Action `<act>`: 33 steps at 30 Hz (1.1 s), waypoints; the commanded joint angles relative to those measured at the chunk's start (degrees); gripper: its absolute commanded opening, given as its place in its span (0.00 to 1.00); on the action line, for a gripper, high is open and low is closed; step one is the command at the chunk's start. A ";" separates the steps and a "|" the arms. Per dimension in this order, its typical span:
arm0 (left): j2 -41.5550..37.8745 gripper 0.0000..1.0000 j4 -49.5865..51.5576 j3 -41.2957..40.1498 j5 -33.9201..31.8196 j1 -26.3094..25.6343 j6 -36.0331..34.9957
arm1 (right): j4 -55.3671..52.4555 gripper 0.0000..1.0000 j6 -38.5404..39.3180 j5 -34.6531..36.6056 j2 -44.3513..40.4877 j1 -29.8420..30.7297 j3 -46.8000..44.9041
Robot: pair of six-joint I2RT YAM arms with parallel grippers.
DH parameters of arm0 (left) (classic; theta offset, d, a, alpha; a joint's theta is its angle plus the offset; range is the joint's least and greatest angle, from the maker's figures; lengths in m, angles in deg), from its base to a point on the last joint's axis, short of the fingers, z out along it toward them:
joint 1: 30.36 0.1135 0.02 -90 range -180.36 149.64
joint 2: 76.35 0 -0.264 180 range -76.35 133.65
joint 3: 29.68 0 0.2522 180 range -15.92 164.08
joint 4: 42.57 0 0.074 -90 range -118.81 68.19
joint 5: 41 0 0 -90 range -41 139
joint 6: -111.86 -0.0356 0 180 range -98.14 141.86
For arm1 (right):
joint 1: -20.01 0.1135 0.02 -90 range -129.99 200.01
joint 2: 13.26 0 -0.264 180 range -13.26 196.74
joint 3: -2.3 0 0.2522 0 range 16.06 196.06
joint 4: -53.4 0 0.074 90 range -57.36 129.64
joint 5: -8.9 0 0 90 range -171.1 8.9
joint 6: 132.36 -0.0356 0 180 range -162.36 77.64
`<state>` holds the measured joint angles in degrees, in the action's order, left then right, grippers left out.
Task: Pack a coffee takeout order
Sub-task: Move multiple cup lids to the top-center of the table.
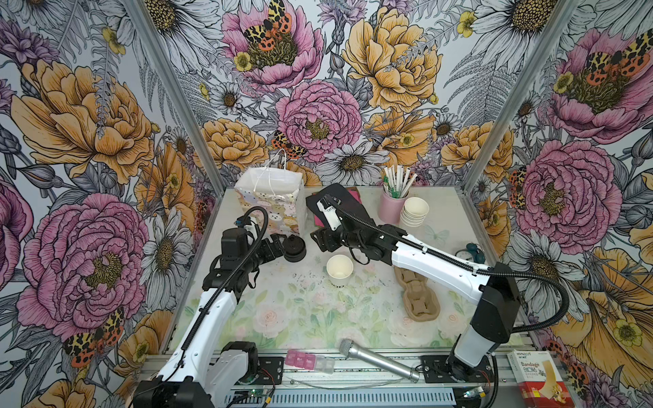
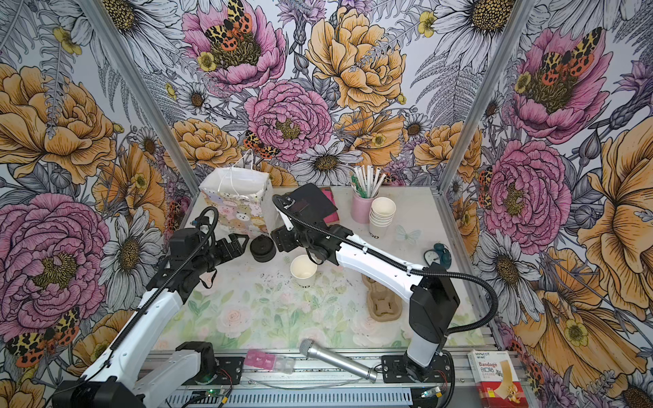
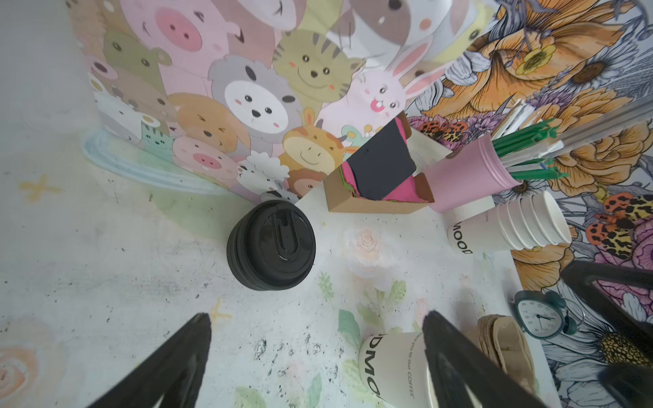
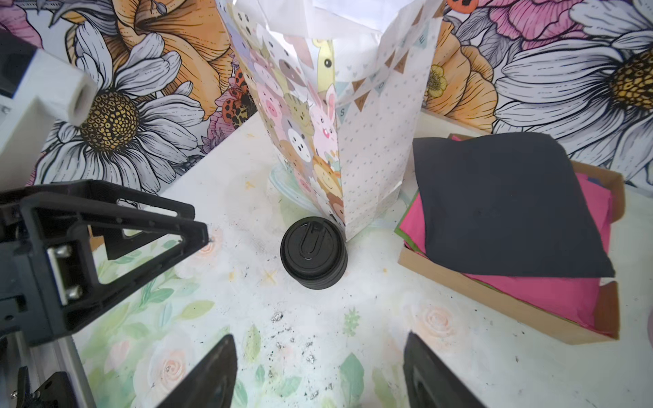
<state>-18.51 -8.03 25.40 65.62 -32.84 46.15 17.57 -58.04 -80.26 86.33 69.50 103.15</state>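
Note:
The small white paper cup (image 1: 339, 266) (image 2: 303, 266) stands upright and lidless in the middle of the table; the left wrist view shows its black lettering (image 3: 392, 367). The round black lid (image 1: 294, 248) (image 3: 271, 245) (image 4: 312, 252) lies at the foot of the animal-print bag (image 1: 270, 197). The black napkin (image 2: 312, 201) (image 4: 505, 205) rests on pink ones in a cardboard tray. My left gripper (image 1: 279, 243) (image 3: 317, 318) is open just left of the lid. My right gripper (image 1: 316, 240) (image 4: 320, 337) is open and empty, above the table just behind the cup.
A pink holder of straws (image 1: 392, 208) and a stack of white cups (image 1: 413, 212) stand at the back right. A brown pulp cup carrier (image 1: 417, 296) lies under the right arm, with a small clock (image 1: 471, 252) beyond it. A microphone (image 1: 378, 360) lies at the front edge.

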 commanded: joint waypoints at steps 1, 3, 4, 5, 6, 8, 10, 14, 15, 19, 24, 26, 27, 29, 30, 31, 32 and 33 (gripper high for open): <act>3.86 0.94 1.15 2.40 3.02 0.71 0.58 | -0.76 0.77 1.69 0.13 1.97 0.17 2.12; 6.76 0.93 1.06 3.39 3.62 1.03 0.58 | -0.75 0.77 2.03 0.20 2.63 0.22 2.07; 8.12 0.93 1.04 3.83 4.04 1.13 0.58 | -0.71 0.77 2.20 0.27 2.86 0.26 1.98; 9.55 0.93 0.81 4.29 4.76 1.16 0.41 | -0.79 0.77 2.45 0.38 3.05 0.26 1.79; 10.95 0.93 0.63 4.69 5.42 1.24 0.25 | -0.79 0.78 2.66 0.46 3.14 0.25 1.60; 13.44 0.92 0.40 5.47 6.27 1.09 0.09 | -0.78 0.78 2.96 0.93 3.07 0.21 1.10; 15.90 0.92 0.34 6.14 6.20 0.93 -0.04 | -0.79 0.83 3.25 1.67 3.15 0.19 0.57; 19.82 0.91 -0.97 7.52 4.99 -0.31 -0.71 | -0.75 0.84 3.95 2.01 3.59 0.17 0.03; 20.86 0.91 -1.17 7.99 4.83 -0.59 -0.94 | -0.73 0.84 3.92 1.89 3.68 0.21 -0.06; 24.70 0.91 -1.96 9.88 4.82 -1.07 -1.17 | -0.70 0.85 4.16 1.86 3.53 0.08 -0.84; 29.32 0.91 -2.05 12.42 4.93 -2.50 -1.95 | -0.65 0.86 4.26 2.07 2.81 -0.19 -2.39; 30.66 0.91 -2.01 12.88 4.75 -2.84 -2.39 | -0.64 0.86 4.30 2.31 2.39 -0.44 -3.01; 31.19 0.91 -1.97 12.99 4.62 -3.01 -2.54 | -0.70 0.86 4.29 2.40 2.13 -0.48 -3.29; 31.96 0.91 -1.97 13.09 4.24 -3.23 -2.91 | -0.69 0.86 4.41 2.49 1.84 -0.71 -3.94; 32.23 0.91 -1.97 13.16 3.97 -3.33 -3.17 | -0.70 0.86 4.39 2.58 1.71 -0.82 -4.16; 32.33 0.91 -1.97 13.08 3.70 -3.37 -3.25 | -0.63 0.86 4.40 2.58 1.58 -0.93 -4.37; 32.31 0.91 -1.97 12.92 3.27 -3.41 -3.29 | -0.68 0.86 4.43 2.52 1.48 -0.98 -4.62; 32.38 0.91 -1.99 12.83 3.00 -3.39 -3.29 | -0.70 0.86 4.42 2.58 1.40 -1.07 -4.80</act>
<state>13.91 -8.87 37.23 69.65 -35.88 44.38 16.52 -54.45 -79.06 89.52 69.04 98.91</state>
